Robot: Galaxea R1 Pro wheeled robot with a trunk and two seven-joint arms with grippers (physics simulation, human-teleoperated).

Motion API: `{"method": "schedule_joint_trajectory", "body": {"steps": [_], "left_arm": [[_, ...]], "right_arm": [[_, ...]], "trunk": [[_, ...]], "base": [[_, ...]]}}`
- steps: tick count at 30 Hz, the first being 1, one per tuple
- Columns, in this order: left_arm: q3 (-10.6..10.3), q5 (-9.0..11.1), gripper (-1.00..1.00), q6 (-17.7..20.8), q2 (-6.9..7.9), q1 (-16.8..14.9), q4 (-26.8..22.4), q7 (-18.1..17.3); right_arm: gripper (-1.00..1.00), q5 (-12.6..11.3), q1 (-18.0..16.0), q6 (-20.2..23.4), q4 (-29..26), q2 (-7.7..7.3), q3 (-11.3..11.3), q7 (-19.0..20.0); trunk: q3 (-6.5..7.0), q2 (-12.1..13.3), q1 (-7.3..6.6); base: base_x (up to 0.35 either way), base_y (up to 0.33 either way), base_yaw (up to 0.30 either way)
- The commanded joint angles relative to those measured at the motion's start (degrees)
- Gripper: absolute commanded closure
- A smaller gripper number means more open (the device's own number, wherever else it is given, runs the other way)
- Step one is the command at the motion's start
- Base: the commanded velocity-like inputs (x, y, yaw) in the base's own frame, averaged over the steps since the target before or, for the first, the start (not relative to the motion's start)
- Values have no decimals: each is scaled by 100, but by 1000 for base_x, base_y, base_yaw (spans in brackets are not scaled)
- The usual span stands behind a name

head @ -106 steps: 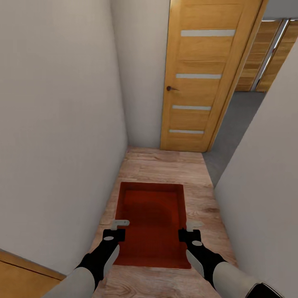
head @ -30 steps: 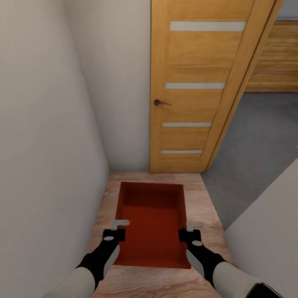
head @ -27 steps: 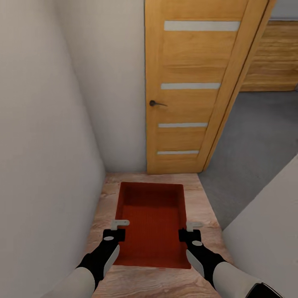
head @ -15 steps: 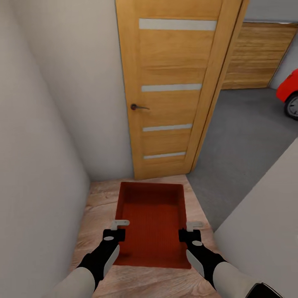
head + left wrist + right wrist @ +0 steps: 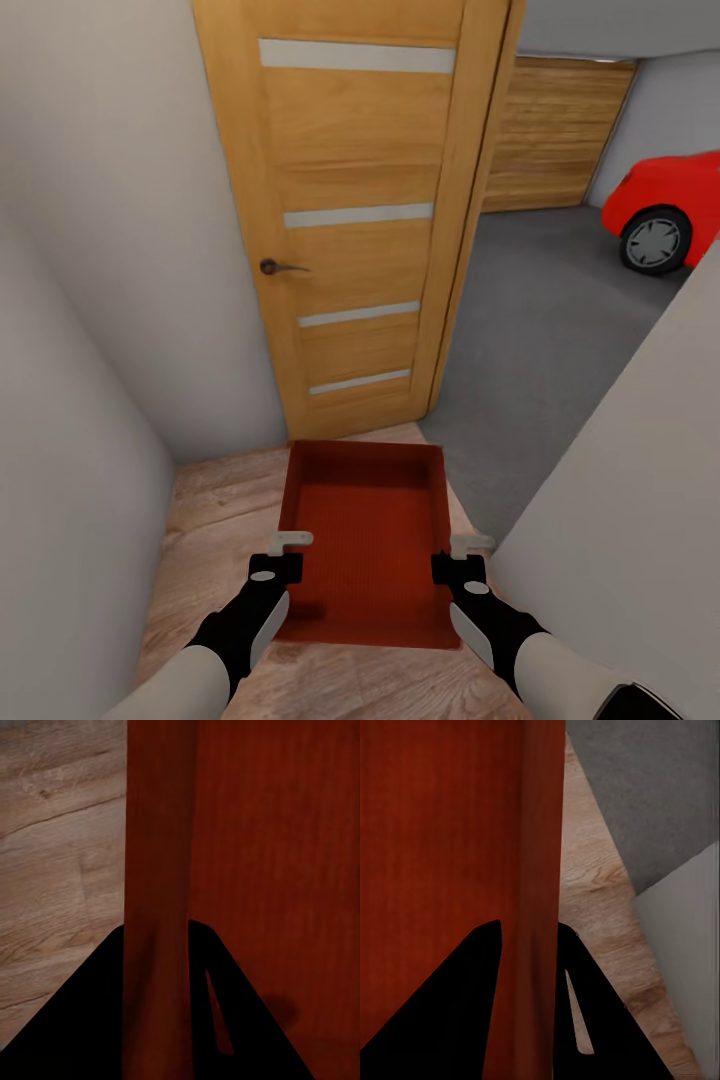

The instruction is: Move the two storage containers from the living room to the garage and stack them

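An orange-red storage container (image 5: 362, 530) hangs level in front of me, above light wood planks at a doorway. My left gripper (image 5: 287, 548) is shut on its left wall and my right gripper (image 5: 465, 548) on its right wall. In the left wrist view the container's wall (image 5: 157, 855) runs between the dark fingers of the left gripper (image 5: 157, 967). The right wrist view shows the same for the other wall (image 5: 540, 855) and the right gripper (image 5: 529, 967). Beyond the doorway lies the garage with its dark grey floor (image 5: 560, 320).
An open wooden door (image 5: 350, 220) with a dark handle (image 5: 275, 267) stands straight ahead. A pale wall (image 5: 70, 420) is close on the left and a wall corner (image 5: 630, 480) close on the right. A red car (image 5: 665, 205) is parked at the far right.
The camera has advanced and swung right: the door slid left in view and the garage floor widened and the red car came into sight. Both grippers keep the same hold on the container.
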Motion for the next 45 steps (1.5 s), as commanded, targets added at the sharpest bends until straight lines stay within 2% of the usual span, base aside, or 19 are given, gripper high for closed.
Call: {"method": "schedule_joint_trajectory", "body": {"steps": [1, 14, 28, 45], "left_arm": [[-118, 181, 100, 370, 10, 3, 2, 65], [-118, 181, 100, 385, 8, 3, 2, 65], [-118, 190, 100, 449, 10, 3, 11, 65], [-118, 181, 100, 403, 10, 3, 11, 65]], "right_arm": [[100, 65, -15, -43, -8, -43, -100, -120], [100, 65, -15, -43, -8, -43, -100, -120], [100, 65, -15, -43, -8, -43, -100, -120], [100, 65, -15, -43, -8, -39, -100, -120]], "trunk": [[-10, -11, 3], [-10, -11, 3], [-10, -11, 3], [-10, -11, 3]], "base": [[5, 0, -261], [18, 8, -76], [240, 198, -7], [281, 218, -259]]}}
